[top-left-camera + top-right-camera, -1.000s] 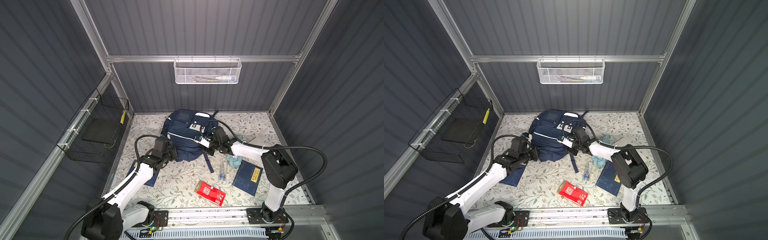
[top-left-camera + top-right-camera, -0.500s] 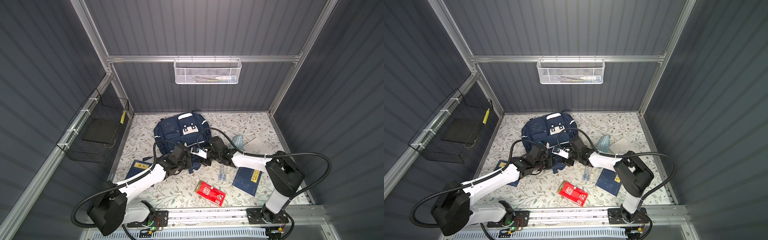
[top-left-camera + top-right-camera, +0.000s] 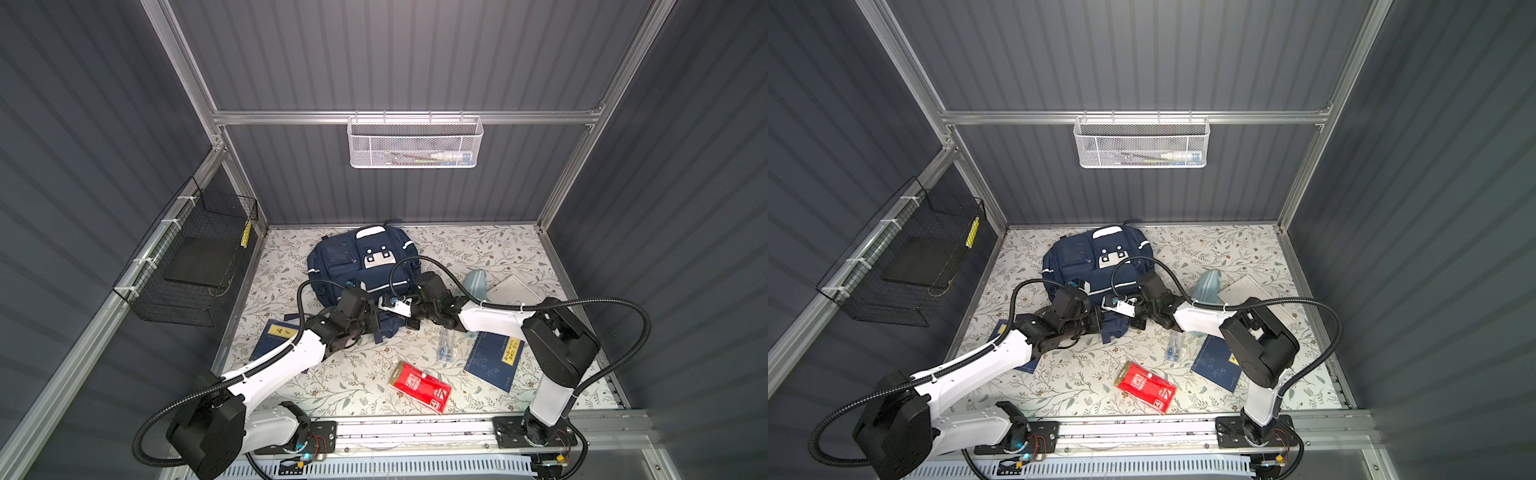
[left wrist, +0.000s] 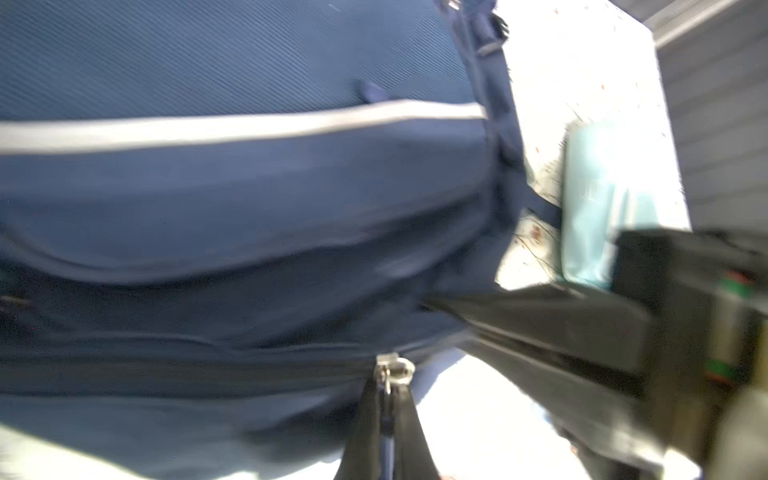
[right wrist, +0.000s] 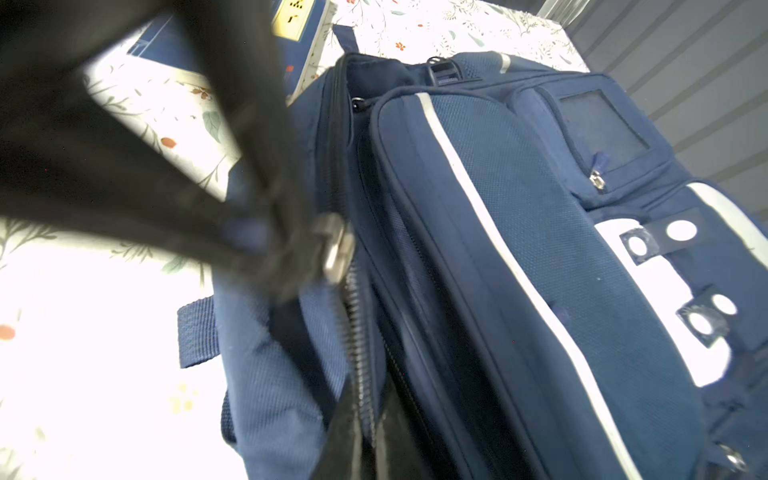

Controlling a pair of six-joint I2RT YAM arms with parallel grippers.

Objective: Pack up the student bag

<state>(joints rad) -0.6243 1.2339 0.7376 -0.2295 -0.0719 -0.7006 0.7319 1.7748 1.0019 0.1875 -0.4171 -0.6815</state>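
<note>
The student bag (image 3: pixel 361 266) (image 3: pixel 1088 262) is a navy backpack with white stripes, lying front-up at the back middle of the floral table. Both grippers meet at its near edge. My left gripper (image 4: pixel 387 382) (image 3: pixel 376 320) is shut on the metal zip pull (image 4: pixel 392 370) of the main zip. The right wrist view also shows this zip pull (image 5: pixel 334 249). My right gripper (image 5: pixel 363 399) (image 3: pixel 411 322) is shut on the bag's zip edge (image 5: pixel 355 332), just beside the slider. The zip looks closed along the stretch in view.
On the table lie a red packet (image 3: pixel 419 386), a clear pack of pens (image 3: pixel 446 349), a blue book (image 3: pixel 494 361), a second blue book (image 3: pixel 274 336) under the left arm, a light-blue pouch (image 3: pixel 478 282) and a white flat case (image 3: pixel 513 291). A white wire basket (image 3: pixel 415 143) and a black wire basket (image 3: pixel 195 266) hang on the walls.
The left arm swung from the bag's left side to its near edge, and the bag turned and shifted. The right gripper's jaws went from open to shut on the zip edge.
</note>
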